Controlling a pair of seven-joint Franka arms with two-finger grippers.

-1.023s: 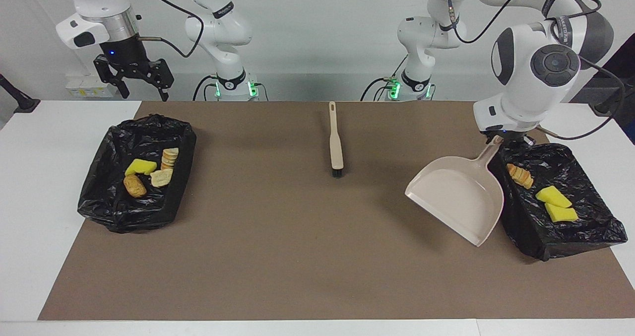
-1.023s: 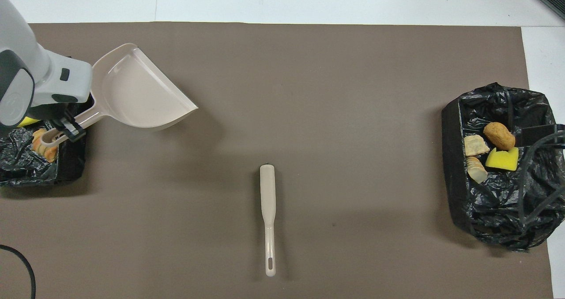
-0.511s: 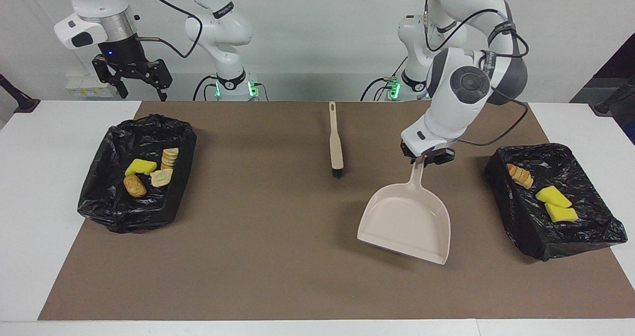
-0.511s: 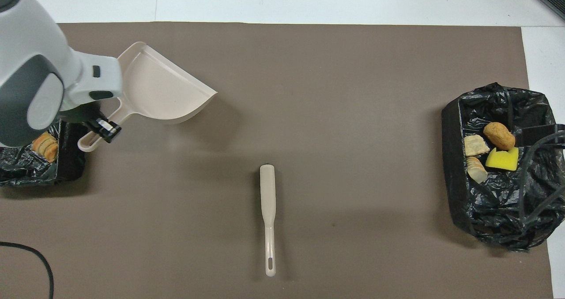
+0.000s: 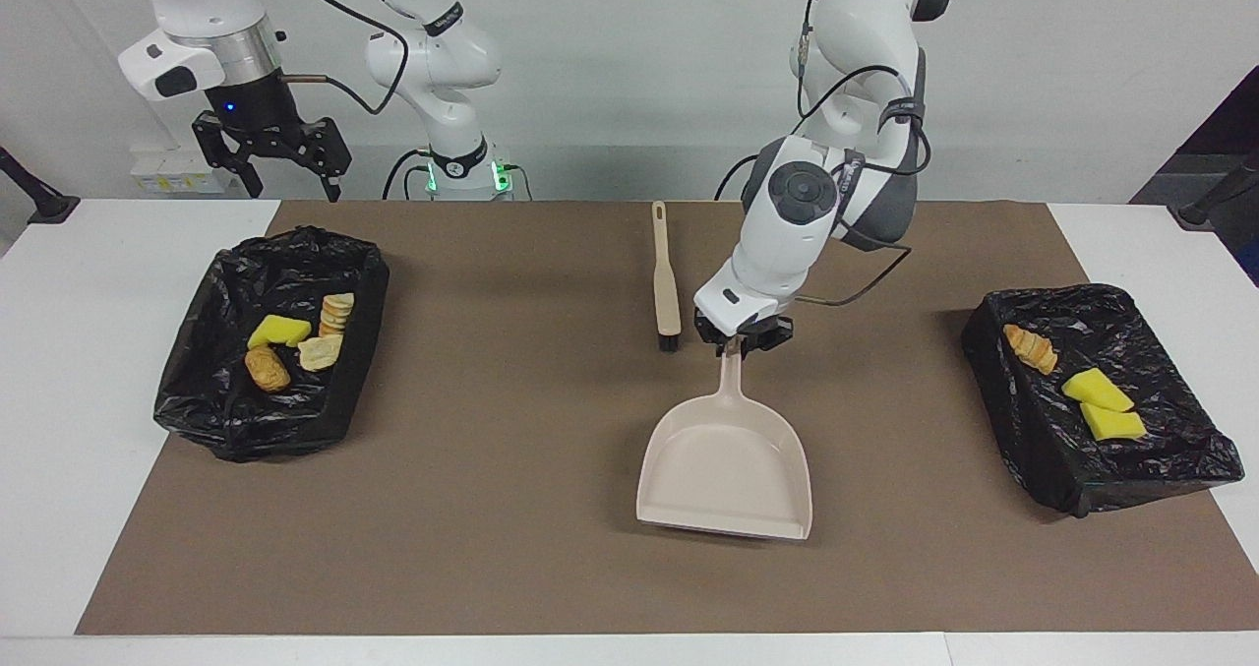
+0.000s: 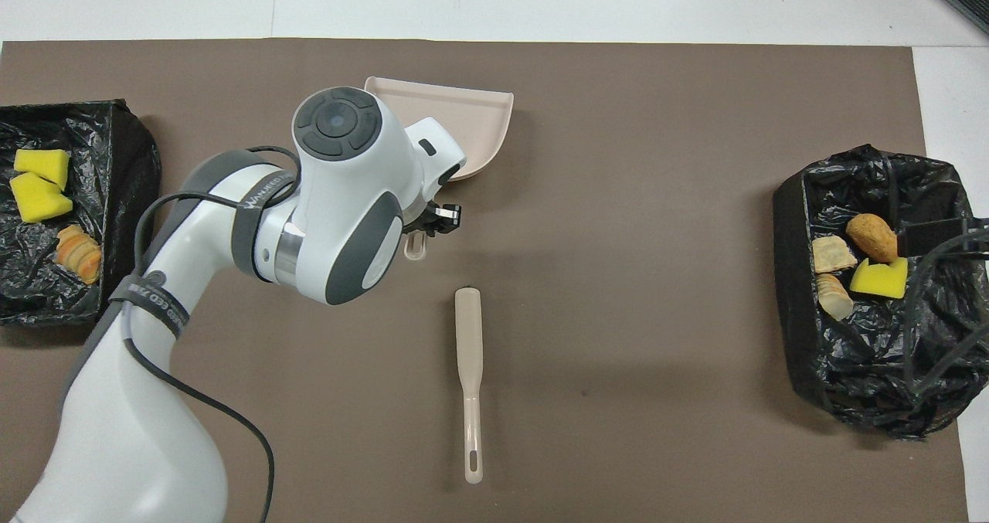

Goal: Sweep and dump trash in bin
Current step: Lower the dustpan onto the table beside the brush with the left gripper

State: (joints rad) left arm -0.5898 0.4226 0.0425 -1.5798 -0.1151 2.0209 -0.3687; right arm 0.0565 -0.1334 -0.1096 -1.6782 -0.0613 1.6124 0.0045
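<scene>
Trash sits in two black bins. I see the bin [image 5: 270, 351] at 9 o'clock in the facing view, at the right arm's end of the surface [image 5: 98, 430]. It holds a yellow wedge [image 5: 278, 332], two pale pieces [image 5: 321, 352] and a brown nugget [image 5: 267, 369]. The other bin [image 5: 1092, 400] is at 3 o'clock, at the left arm's end, with two yellow wedges [image 5: 1102, 402] and one orange piece [image 5: 1030, 347].

My left gripper [image 5: 735, 343] has its fingers clamped on the handle of the dustpan [image 5: 726, 469]. The pan is over the middle of the brown mat [image 5: 492, 509], its open mouth pointing away from the robots. The facing view shows the whole pan, but from overhead the arm covers most of it. The brush [image 5: 666, 277] lies flat just beside the left gripper.

My right gripper [image 5: 270, 154] waits up high, with its fingers apart. From overhead only its dark tip [image 6: 939, 237] shows, over the bin there.
</scene>
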